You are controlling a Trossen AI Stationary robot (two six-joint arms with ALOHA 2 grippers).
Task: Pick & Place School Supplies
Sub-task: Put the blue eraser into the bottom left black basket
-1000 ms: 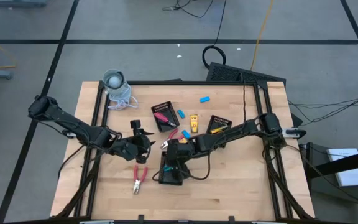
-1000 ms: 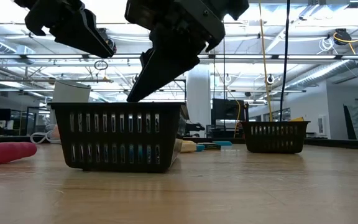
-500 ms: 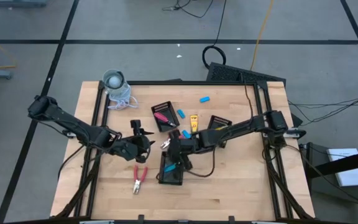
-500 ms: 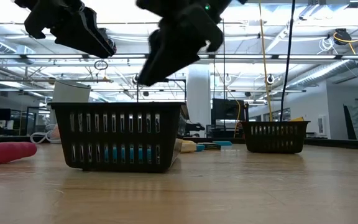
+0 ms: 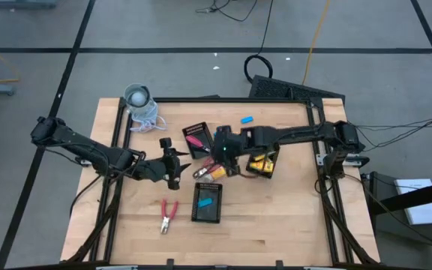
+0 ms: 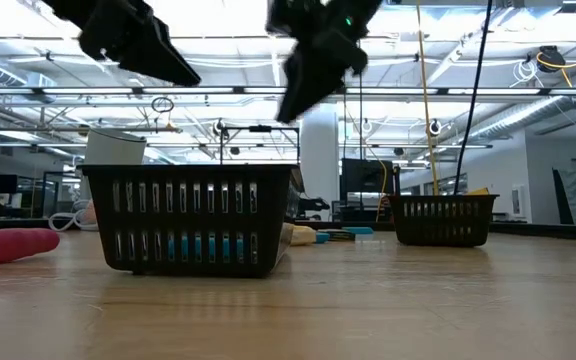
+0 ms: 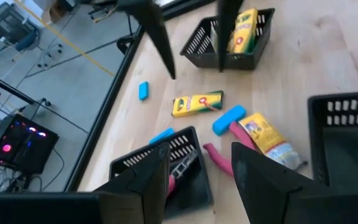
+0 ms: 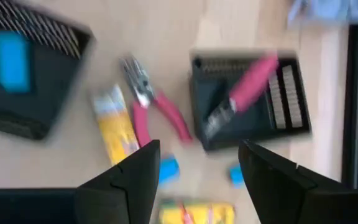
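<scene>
My left gripper (image 5: 178, 166) (image 7: 194, 168) is open and hangs over the table's middle, left of a red-handled tool (image 7: 219, 158) and a yellow block (image 7: 266, 138). My right gripper (image 5: 220, 154) (image 8: 197, 168) is open above the same cluster. A light-blue piece (image 5: 206, 201) (image 8: 11, 56) lies inside the near black basket (image 5: 207, 214). A red-handled tool (image 8: 253, 81) lies in the far-left basket (image 5: 195, 129). A yellow block (image 7: 241, 28) stands in the right basket (image 5: 270, 171). Another red-handled tool (image 5: 169, 215) lies flat near the near edge.
A grey-white cup (image 5: 137, 96) stands at the far left corner. Loose items lie flat on the wood: a blue piece (image 5: 247, 118) near the far edge, a yellow block (image 7: 197, 103), blue pieces (image 7: 229, 120) (image 8: 166, 168). A black frame (image 5: 118, 135) rims the table.
My right gripper has risen from over the near basket and moved toward the far edge and right, to above the loose cluster. A light-blue piece now lies in the near basket. My left gripper has shifted a little to the right.
</scene>
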